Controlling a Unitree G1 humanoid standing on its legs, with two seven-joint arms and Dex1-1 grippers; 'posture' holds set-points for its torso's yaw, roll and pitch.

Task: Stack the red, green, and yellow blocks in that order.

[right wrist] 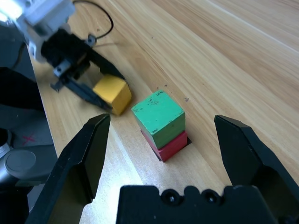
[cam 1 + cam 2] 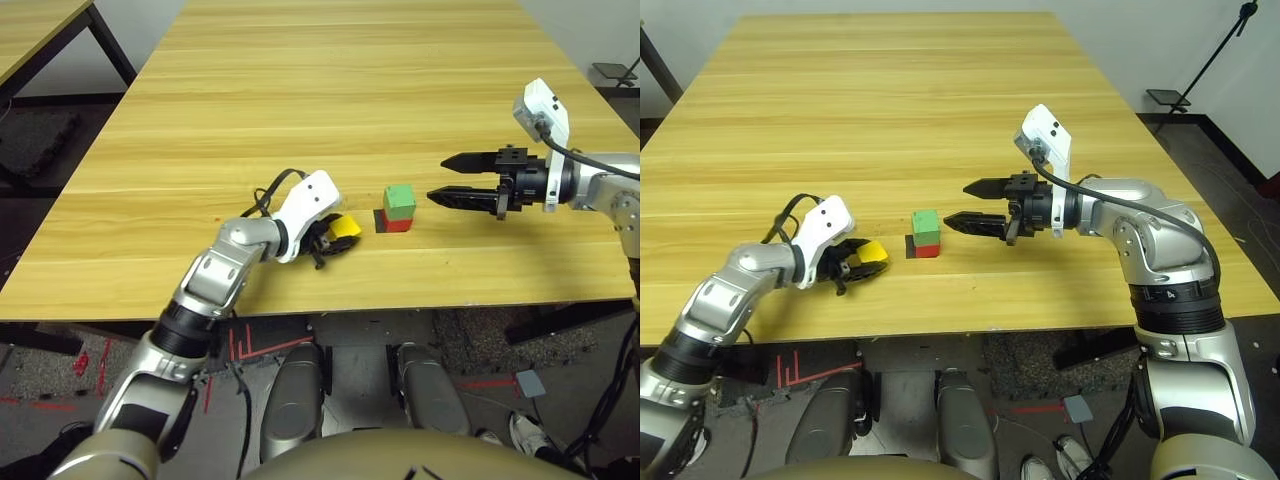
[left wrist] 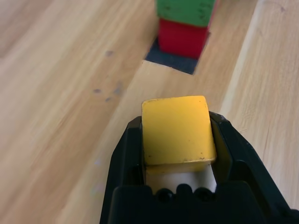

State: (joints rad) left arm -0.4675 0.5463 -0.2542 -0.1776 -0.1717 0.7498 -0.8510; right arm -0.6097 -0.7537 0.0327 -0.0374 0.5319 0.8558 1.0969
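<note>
Yellow block [image 3: 177, 128] clamped in left gripper [image 2: 335, 238] near the worktop's front edge; green block [image 2: 399, 200] sits on red block [image 2: 397, 224], right gripper [image 2: 970, 205] spread wide beside them.

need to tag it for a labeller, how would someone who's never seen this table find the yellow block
On the wooden table, near its front edge, a green block sits on a red block. Beside that stack, on the robot's left, the left gripper is shut on the yellow block, the only cube that is unstacked.

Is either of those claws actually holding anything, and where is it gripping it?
The left gripper holds the small yellow cube, pinched by two opposite side faces. The right gripper is open and holds nothing.
</note>
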